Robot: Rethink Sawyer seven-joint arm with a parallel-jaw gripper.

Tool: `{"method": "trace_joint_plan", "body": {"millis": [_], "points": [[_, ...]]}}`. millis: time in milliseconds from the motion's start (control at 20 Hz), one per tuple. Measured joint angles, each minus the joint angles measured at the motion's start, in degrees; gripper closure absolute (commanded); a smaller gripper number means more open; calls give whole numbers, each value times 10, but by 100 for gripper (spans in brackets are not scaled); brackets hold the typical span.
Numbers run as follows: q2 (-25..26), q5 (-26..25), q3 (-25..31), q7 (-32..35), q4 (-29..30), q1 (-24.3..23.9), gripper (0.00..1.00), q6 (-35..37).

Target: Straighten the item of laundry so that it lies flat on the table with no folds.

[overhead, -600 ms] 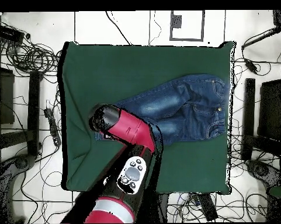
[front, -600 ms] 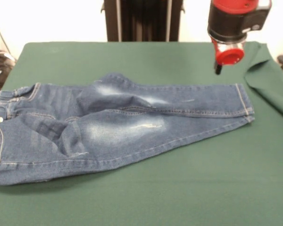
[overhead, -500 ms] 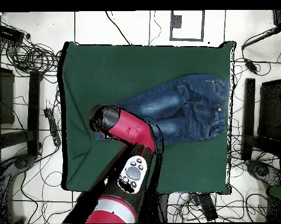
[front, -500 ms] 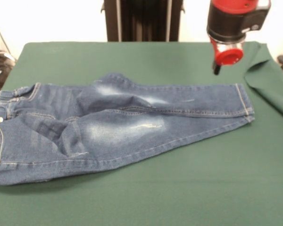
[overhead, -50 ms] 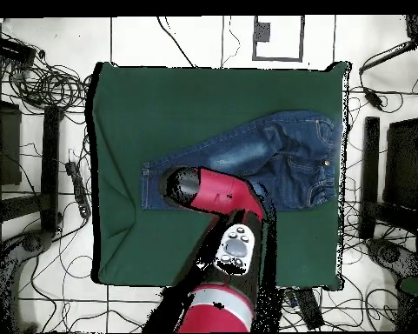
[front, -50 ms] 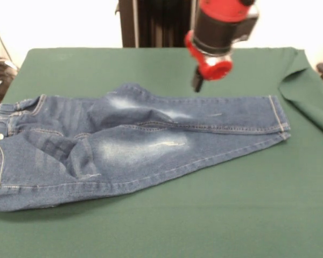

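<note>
Since the frame half a second back, the arm has swung sideways along the leg of the jeans (front, -50 ms: 134,148), away from the cuffs and toward the middle of the garment; the denim itself has not shifted. The gripper (front, -50 ms: 197,83) now hangs clear above the upper leg, touching nothing, and whether its tips are apart or together cannot be told.

The front view shows more closely what the overhead shows in part: a raised fold near the crotch, whitish faded patches on the thighs, and the waistband reaching the table's (front, -50 ms: 215,215) edge at the picture's left. It also shows the green cloth turned up in a flap at the far right corner. The overhead view gives the whole layout instead: the jeans (overhead, -50 ms: 281,156) lie across the table's (overhead, -50 ms: 160,96) middle, waist at the picture's right, with the red arm covering part of the lower leg.

Around the table the pale floor is strewn with black cables.
</note>
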Motion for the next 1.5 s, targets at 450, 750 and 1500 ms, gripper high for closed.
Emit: {"method": "trace_joint_plan", "body": {"millis": [450, 750, 1500], "points": [[-27, -113, 31, -9, -1, -77, 100, -1], [-34, -154, 60, -9, -4, -104, 100, 0], [-33, -198, 166, -9, -28, -145, 100, 0]]}}
